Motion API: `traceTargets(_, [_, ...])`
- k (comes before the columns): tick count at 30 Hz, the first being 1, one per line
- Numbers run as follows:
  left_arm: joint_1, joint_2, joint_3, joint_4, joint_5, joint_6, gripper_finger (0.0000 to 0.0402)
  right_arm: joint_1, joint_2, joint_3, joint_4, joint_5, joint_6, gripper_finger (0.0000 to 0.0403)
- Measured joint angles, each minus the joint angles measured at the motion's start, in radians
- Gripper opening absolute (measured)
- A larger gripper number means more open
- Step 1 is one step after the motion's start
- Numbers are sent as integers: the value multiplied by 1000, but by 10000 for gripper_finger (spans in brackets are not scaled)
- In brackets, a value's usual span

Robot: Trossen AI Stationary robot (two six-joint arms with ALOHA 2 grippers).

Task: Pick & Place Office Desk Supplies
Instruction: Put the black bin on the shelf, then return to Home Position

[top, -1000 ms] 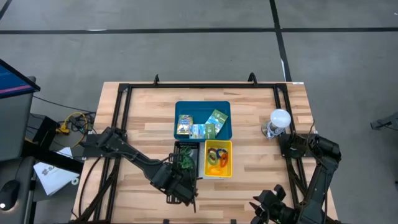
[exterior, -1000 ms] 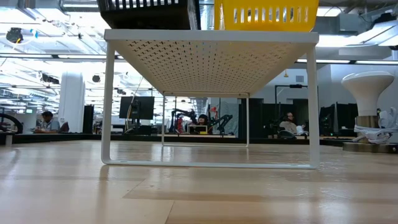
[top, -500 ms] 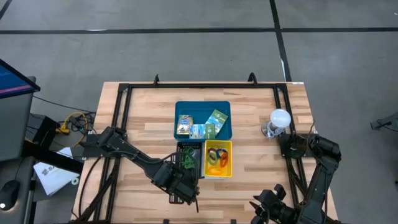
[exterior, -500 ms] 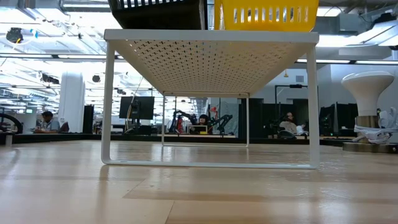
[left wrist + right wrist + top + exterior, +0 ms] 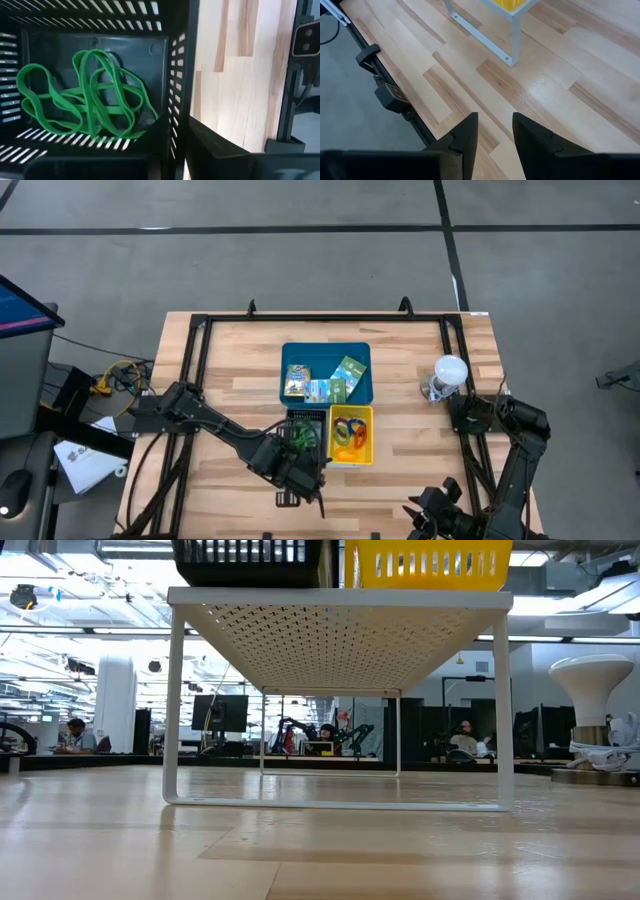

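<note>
We've got the left gripper (image 5: 300,472) clamped on the black basket (image 5: 170,75) wall, green rubber bands (image 5: 85,95) inside; right gripper (image 5: 494,131) parted, well away from the basket

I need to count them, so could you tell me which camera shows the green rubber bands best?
The left wrist view: the green rubber bands fill it, lying in the black basket. The high view shows only a small green patch; the low and right wrist views show none.

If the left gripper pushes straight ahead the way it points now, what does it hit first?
Probably the green rubber bands lying in the black basket, then the basket's floor. Depth is hard to judge; the left gripper sits at the basket's near end.
</note>
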Motion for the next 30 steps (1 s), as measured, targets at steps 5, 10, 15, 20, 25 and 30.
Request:
traceTargets(5, [2, 0, 0, 5, -1, 1, 54, 6, 0, 0, 0, 3, 24, 119])
traceTargets(10, [2, 0, 0, 5, -1, 1, 56, 7, 0, 0, 0, 3, 26, 119])
traceTargets(15, [2, -3, 0, 5, -2, 1, 56, 7, 0, 0, 1, 3, 27, 119])
traceTargets(20, [8, -32, -1, 28, -4, 4, 57, 7, 0, 0, 5, 3, 27, 119])
traceTargets(25, [17, -51, -1, 50, -1, 2, 57, 7, 3, -3, 5, 3, 27, 119])
traceTargets(30, [18, -71, -1, 72, 13, -8, 57, 7, 12, -3, 11, 4, 42, 119])
